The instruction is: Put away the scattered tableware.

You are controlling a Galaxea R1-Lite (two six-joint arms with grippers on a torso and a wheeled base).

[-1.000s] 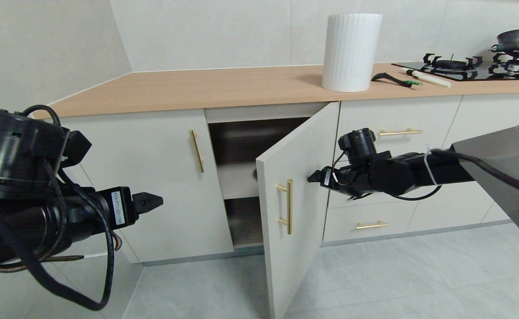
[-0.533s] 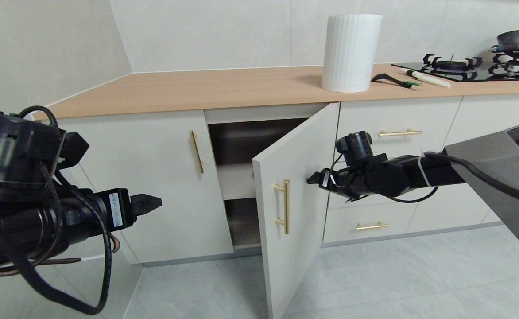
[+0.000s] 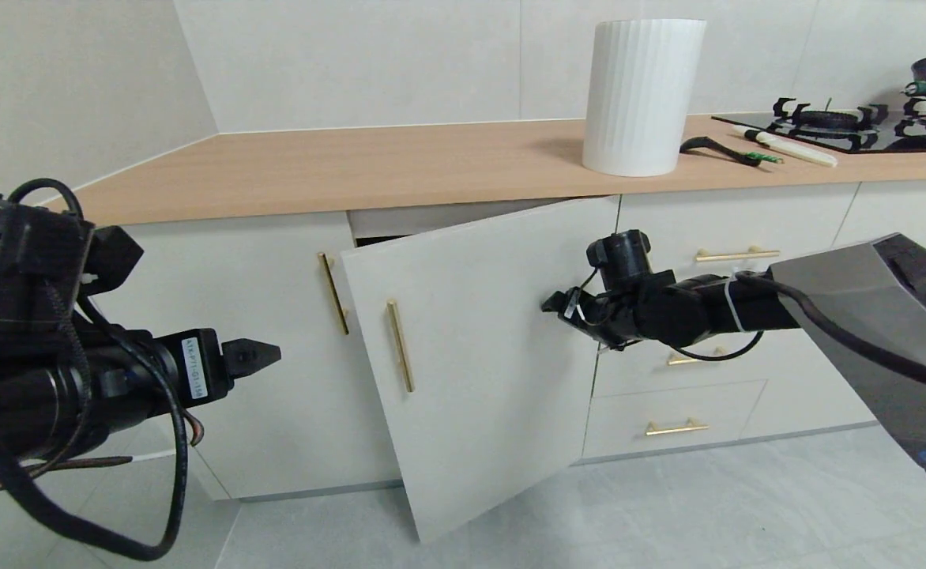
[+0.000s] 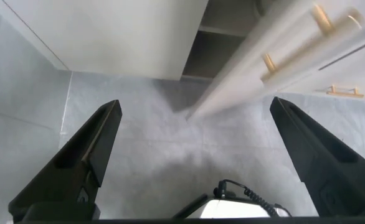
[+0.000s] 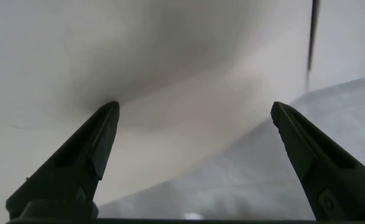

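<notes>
Tableware (image 3: 787, 147), slim, on woodgrain counter (image 3: 352, 170), flat door (image 3: 494, 356) ajar, left gripper (image 4: 195, 102) and right gripper (image 5: 194, 106) apart.

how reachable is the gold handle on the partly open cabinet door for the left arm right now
Probably yes: the left gripper hangs open at about handle height, and nothing seems to stand between it and the door handle, which faces outward.
</notes>
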